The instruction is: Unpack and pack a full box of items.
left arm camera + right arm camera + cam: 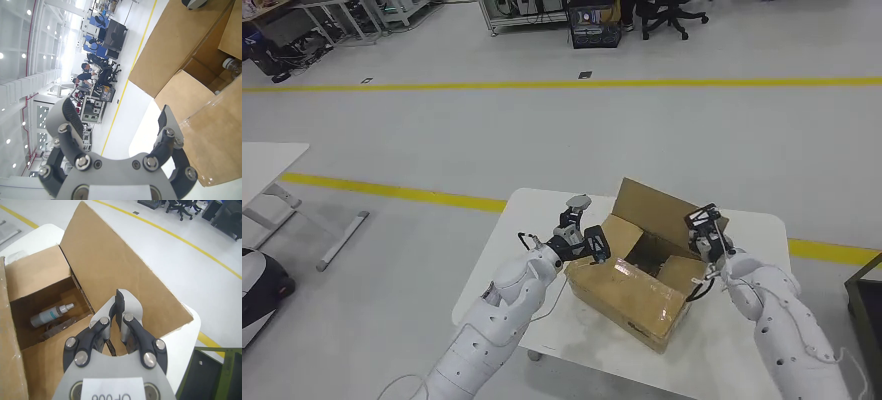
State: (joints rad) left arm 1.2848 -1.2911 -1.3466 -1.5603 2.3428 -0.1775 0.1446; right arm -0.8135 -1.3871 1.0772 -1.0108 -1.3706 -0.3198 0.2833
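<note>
The box [627,290] sits open on the table [532,215], with a spray bottle [51,315] lying inside. Our left claw [115,108] hangs spread beside its left flap. Our right claw [118,298] is pressed together at the right end of the far flap. We should fold both side flaps fully outward before reaching in.

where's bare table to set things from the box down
Bare table lies at the far corner beside the left gripper and along the near edge before the box. Inside the box is partly bare, a spray bottle lying there.
</note>
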